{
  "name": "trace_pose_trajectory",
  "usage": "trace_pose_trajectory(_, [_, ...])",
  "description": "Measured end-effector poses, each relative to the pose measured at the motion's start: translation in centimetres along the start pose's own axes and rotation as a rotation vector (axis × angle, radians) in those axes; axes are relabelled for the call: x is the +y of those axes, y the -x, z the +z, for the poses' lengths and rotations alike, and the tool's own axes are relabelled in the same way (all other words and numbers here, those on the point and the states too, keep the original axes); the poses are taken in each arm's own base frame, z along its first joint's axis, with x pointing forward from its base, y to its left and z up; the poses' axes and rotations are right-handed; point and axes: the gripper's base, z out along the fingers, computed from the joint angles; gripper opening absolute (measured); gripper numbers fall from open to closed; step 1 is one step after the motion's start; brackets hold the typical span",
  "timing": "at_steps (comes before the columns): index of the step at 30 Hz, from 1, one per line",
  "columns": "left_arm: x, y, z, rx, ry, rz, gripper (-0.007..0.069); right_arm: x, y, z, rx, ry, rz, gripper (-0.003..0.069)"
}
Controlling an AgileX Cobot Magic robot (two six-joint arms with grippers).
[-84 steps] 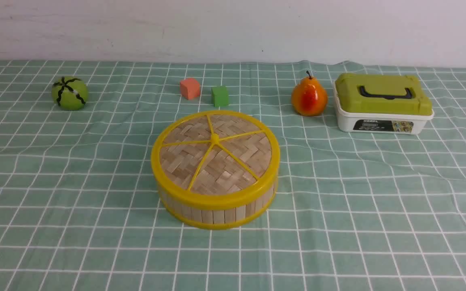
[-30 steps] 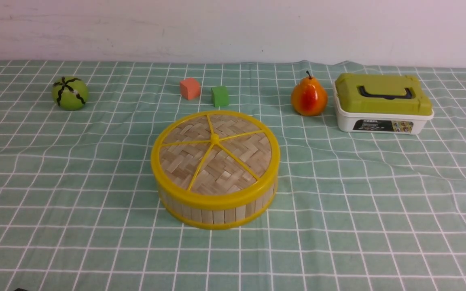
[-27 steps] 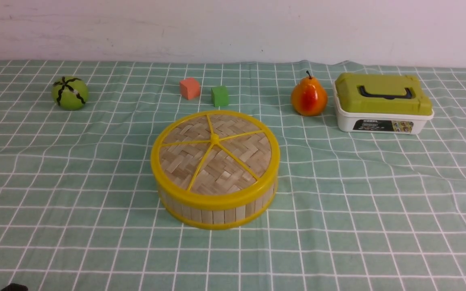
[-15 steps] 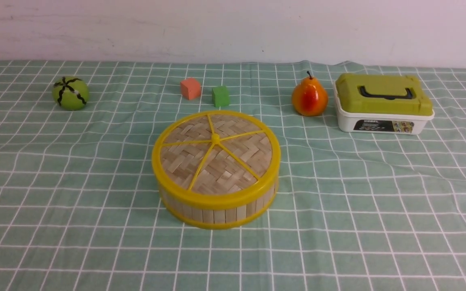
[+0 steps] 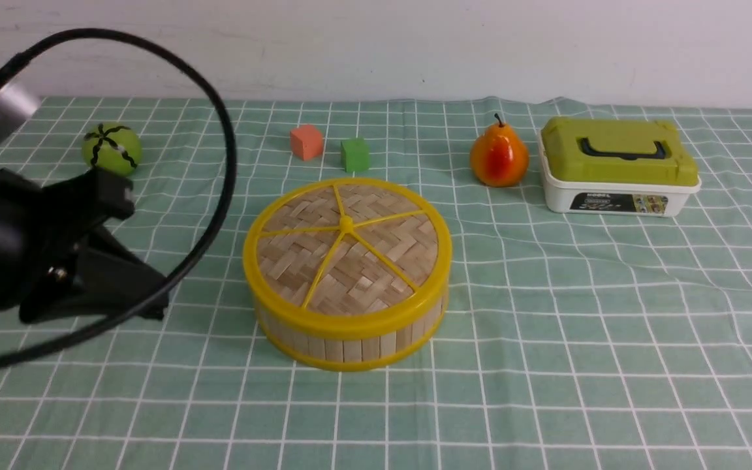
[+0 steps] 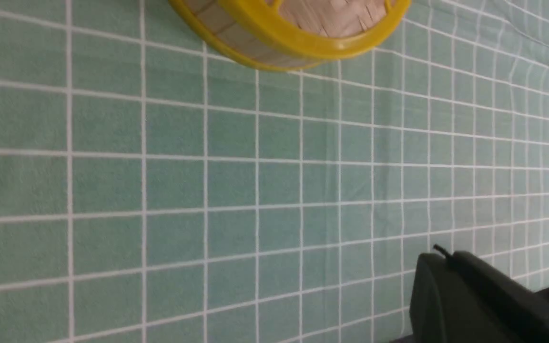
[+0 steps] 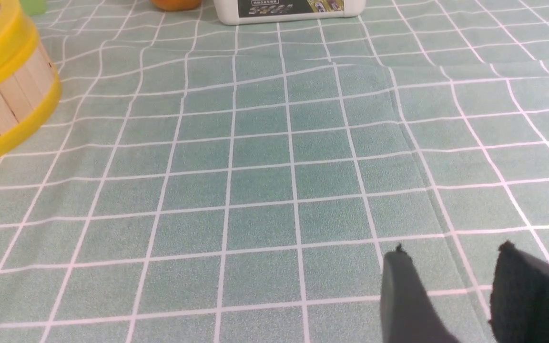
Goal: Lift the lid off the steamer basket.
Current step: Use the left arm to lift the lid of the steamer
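Observation:
The steamer basket (image 5: 350,343) stands mid-table with bamboo-slat walls and yellow rims. Its woven lid (image 5: 346,245), with yellow rim and spokes, lies flat on top. My left gripper (image 5: 149,301) hangs to the left of the basket, apart from it, its fingers pressed together with nothing between them. In the left wrist view the left gripper (image 6: 439,255) is over bare cloth, and the lid's rim (image 6: 303,40) and the basket's wall (image 6: 236,35) lie far off. My right gripper (image 7: 451,252) stands open over bare cloth, with the basket (image 7: 3,109) well to one side.
At the back of the green checked cloth sit a green ball (image 5: 111,150), an orange cube (image 5: 306,142), a green cube (image 5: 355,155), a pear (image 5: 499,158) and a white box with a green handled lid (image 5: 617,170). The left arm's cable (image 5: 226,163) loops high.
My left arm has swung into the front view from the lower left and now hangs beside the basket. The basket, the lid and the other objects have not moved.

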Motion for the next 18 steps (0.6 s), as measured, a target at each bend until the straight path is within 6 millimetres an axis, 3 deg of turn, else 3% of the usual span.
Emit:
trace_pose_trajectory(4, [-1.3, 1.5, 2.7, 0.092, 0.063, 0.052, -0.0013, 0.0, 0.0, 0.0, 0.000, 0.000, 0.000, 0.0242])
trace_pose_trajectory(8, [-3.9, 3.0, 7.3, 0.205, 0.261, 0.156, -0.0013, 0.0, 0.0, 0.0, 0.000, 0.000, 0.000, 0.0242])
trace_pose_trajectory(14, [-8.1, 6.0, 11.2, 0.126, 0.400, 0.289, -0.0012, 0.0, 0.0, 0.0, 0.000, 0.000, 0.000, 0.0242])
trace_pose_trajectory(18, [-9.4, 8.2, 13.0, 0.071, 0.415, 0.322, 0.0011, 0.0, 0.0, 0.0, 0.000, 0.000, 0.000, 0.0242])
